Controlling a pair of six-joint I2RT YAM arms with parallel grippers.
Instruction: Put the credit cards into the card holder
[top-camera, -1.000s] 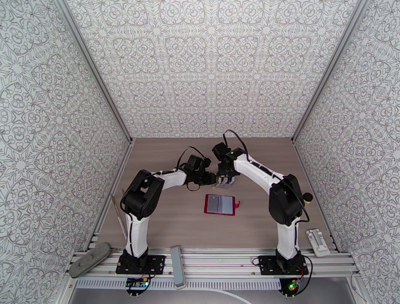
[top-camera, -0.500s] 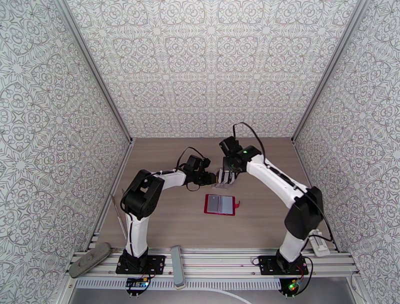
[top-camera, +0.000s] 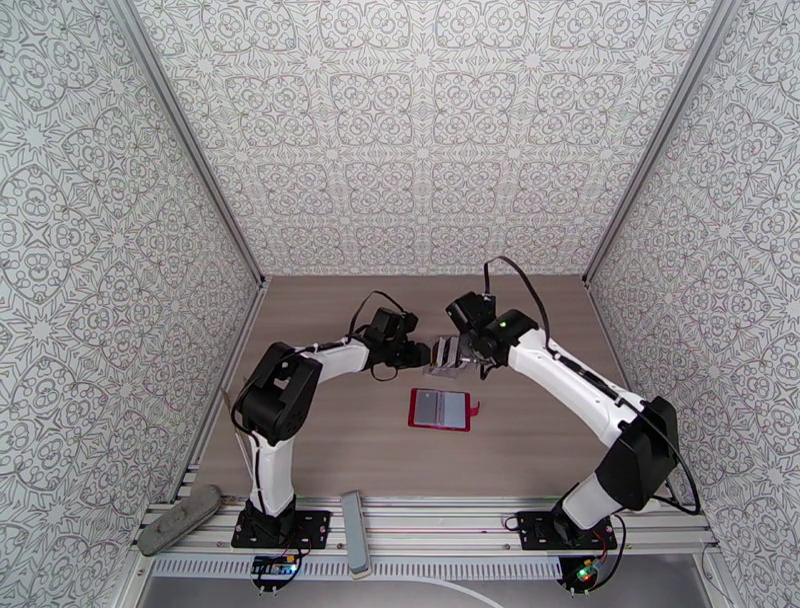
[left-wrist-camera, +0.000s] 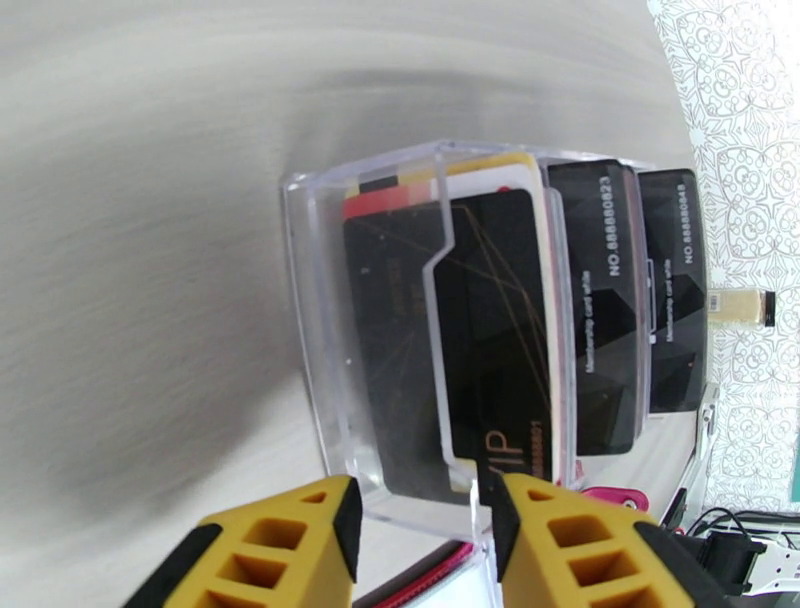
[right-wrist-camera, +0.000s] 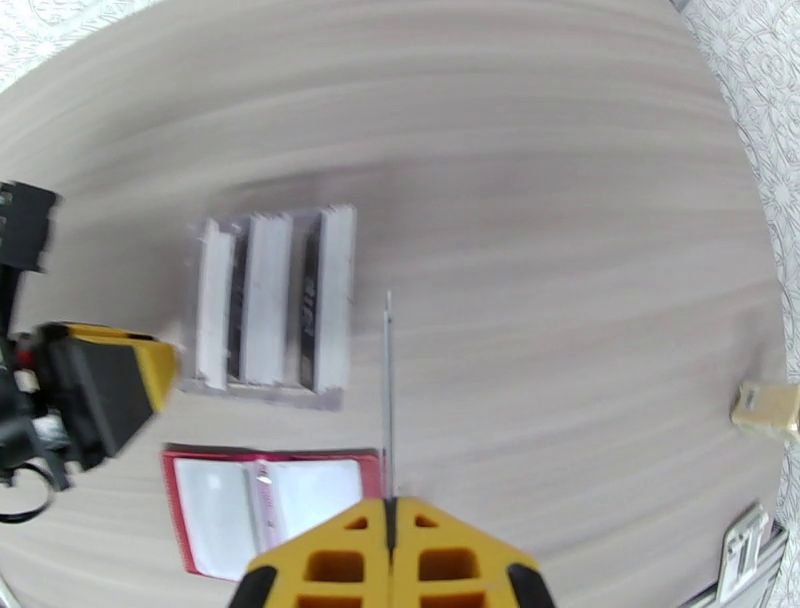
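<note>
A clear card stand (left-wrist-camera: 320, 330) holds several black credit cards (left-wrist-camera: 490, 330) upright in its slots. My left gripper (left-wrist-camera: 425, 500) clamps the stand's near compartment between its yellow fingers (left-wrist-camera: 300, 545). From above, the left gripper (top-camera: 428, 352) and the right gripper (top-camera: 462, 352) meet at the stand (top-camera: 445, 362). My right gripper (right-wrist-camera: 391, 505) is shut on one thin credit card (right-wrist-camera: 389, 400), seen edge-on just right of the stand (right-wrist-camera: 270, 310). The red card holder (top-camera: 440, 408) lies open and flat in front of the stand, its pale pockets (right-wrist-camera: 270, 510) facing up.
A grey bar (top-camera: 353, 530) and a grey oblong object (top-camera: 180, 518) rest on the front rail. A small tan object (right-wrist-camera: 765, 410) and a white device (right-wrist-camera: 745, 545) lie at the table's right edge. Patterned walls (top-camera: 120, 250) close in three sides.
The right arm's elbow swung out to the right and down. Its gripper moved slightly right of the stand, with a card in it. The left gripper stayed on the stand.
</note>
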